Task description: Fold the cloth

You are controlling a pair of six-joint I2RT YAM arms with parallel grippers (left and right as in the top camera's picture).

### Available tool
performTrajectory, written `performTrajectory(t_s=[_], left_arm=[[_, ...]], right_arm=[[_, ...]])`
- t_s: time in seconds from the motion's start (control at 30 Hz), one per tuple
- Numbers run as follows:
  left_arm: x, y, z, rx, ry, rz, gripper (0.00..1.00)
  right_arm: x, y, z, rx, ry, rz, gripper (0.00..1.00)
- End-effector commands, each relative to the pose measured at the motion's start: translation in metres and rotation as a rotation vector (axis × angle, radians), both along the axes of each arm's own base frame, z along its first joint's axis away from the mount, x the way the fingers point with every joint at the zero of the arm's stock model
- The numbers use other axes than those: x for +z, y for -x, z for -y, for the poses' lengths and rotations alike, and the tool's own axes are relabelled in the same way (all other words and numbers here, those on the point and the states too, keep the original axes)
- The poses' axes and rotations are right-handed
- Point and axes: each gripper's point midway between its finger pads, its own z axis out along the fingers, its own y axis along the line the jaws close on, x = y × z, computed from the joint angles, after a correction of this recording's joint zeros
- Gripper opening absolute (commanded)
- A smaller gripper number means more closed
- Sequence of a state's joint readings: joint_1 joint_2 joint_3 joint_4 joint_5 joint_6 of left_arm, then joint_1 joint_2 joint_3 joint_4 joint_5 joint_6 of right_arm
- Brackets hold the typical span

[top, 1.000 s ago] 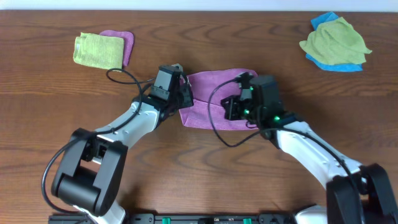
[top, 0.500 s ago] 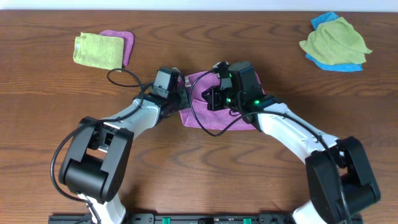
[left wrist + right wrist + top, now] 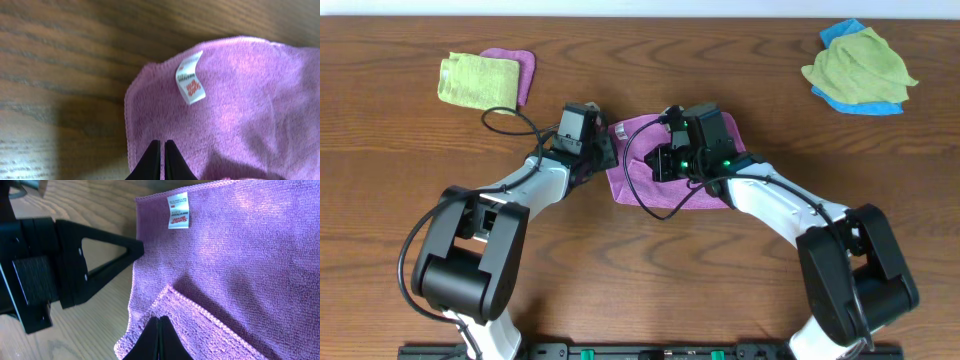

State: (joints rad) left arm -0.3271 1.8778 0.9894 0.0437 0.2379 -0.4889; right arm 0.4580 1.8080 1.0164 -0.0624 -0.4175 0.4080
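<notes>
The lilac cloth [image 3: 650, 182] lies on the table's middle, with its white label [image 3: 618, 129] near the far left corner. My left gripper [image 3: 607, 153] is shut, its tips resting over the cloth's left edge [image 3: 161, 143]; the label [image 3: 190, 77] shows just ahead of it. My right gripper [image 3: 662, 165] is shut and empty just over a folded-over edge of the cloth [image 3: 159, 319], which lies doubled on the lower layer [image 3: 240, 255] near the left edge. The left gripper's finger [image 3: 115, 255] touches the cloth's left edge in the right wrist view.
A lime-green cloth [image 3: 477, 80] lies on another purple cloth [image 3: 523, 68] at the far left. A lime-green cloth [image 3: 858, 62] on a blue cloth [image 3: 868, 104] lies at the far right. Bare wooden table [image 3: 420, 180] surrounds the arms.
My right gripper has moved left across the cloth. My left gripper has shifted slightly down and left at the cloth's left edge.
</notes>
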Motion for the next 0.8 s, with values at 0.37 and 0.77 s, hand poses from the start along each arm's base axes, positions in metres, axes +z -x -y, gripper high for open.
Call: performTrajectory(t_s=[0.37, 0.77], left_arm=[[0.001, -0.017, -0.02, 0.043, -0.003, 0.021, 0.06], [0.002, -0.016, -0.019, 0.038, 0.004, 0.018, 0.06]], right_arm=[[0.0, -0.01, -0.012, 0.04, -0.026, 0.055, 0.02], [-0.011, -0.016, -0.03, 0.094, -0.08, 0.005, 0.01]])
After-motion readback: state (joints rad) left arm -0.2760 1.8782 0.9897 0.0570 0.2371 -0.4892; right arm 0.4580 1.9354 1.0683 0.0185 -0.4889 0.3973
